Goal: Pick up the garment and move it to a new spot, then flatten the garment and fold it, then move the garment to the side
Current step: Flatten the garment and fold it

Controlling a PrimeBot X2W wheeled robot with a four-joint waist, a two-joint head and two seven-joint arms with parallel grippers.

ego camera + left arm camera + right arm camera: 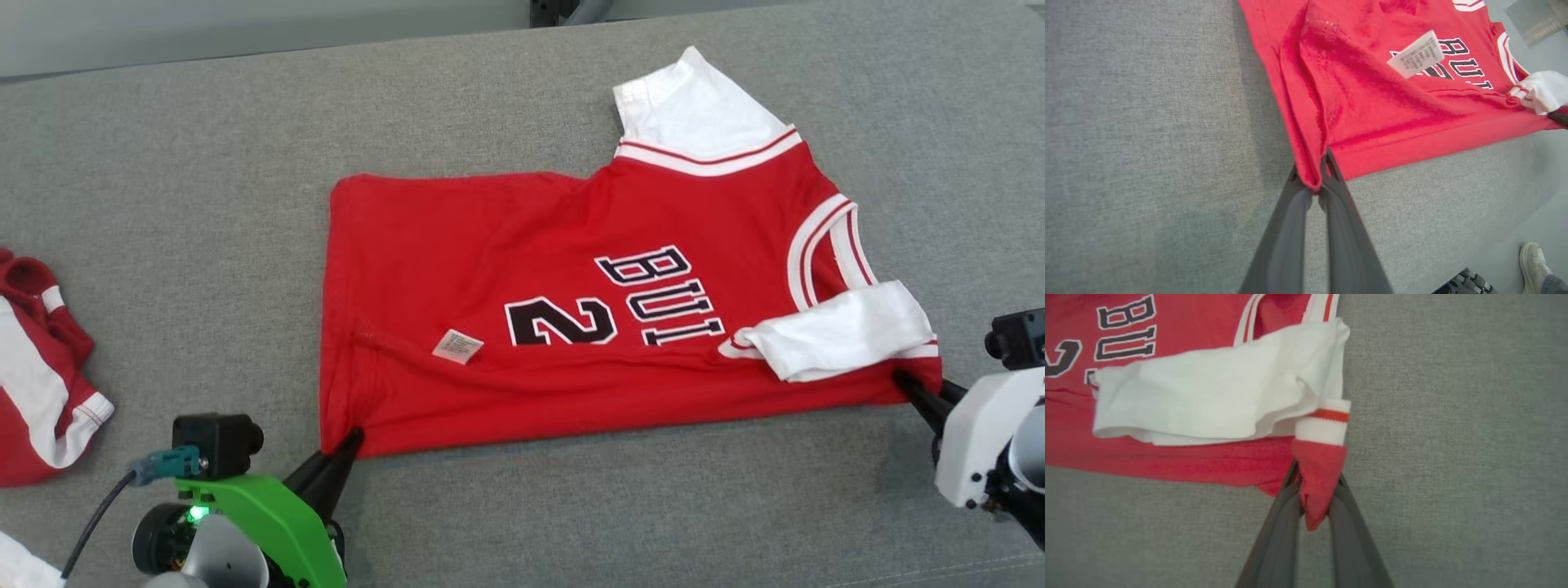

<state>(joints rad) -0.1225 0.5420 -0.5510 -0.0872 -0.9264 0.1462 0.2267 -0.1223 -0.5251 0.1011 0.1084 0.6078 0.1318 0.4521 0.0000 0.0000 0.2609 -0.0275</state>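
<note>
The garment is a red jersey with white sleeves and black lettering, spread across the grey cloth surface and folded once along its length. My left gripper is shut on the jersey's near bottom corner; in the left wrist view the red hem is pinched between its two dark fingers. My right gripper is shut on the near shoulder corner, below the folded white sleeve. Red fabric bunches between its fingers in the right wrist view.
Another red and white garment lies bunched at the left edge. A white care label sits on the jersey's front. A person's shoe shows on the floor beyond the surface's edge in the left wrist view.
</note>
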